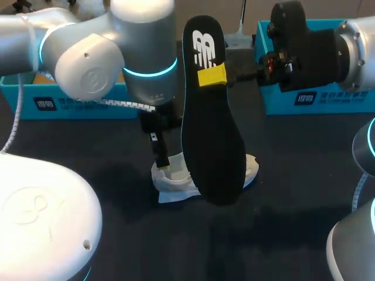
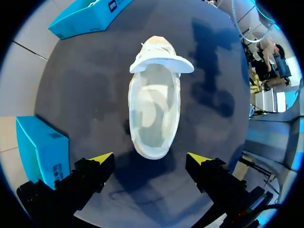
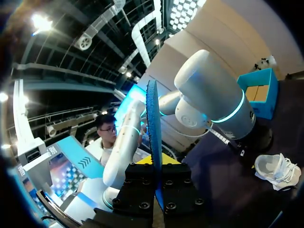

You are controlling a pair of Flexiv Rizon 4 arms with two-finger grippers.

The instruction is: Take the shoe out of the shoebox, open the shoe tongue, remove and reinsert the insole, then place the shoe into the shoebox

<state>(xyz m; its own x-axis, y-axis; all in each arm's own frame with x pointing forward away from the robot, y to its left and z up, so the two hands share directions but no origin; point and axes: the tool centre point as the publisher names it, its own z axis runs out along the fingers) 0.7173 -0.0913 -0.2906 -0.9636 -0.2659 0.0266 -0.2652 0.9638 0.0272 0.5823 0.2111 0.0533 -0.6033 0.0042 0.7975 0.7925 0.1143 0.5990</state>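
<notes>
Black foam insole stands upright, pinched edge-on by the right pincer, and in the head view it hides much of the white shoe lying mid-way across the counter. The left pincer hovers above the shoe, spread wide. Its arm covers part of the blue shoebox at the far edge.
</notes>
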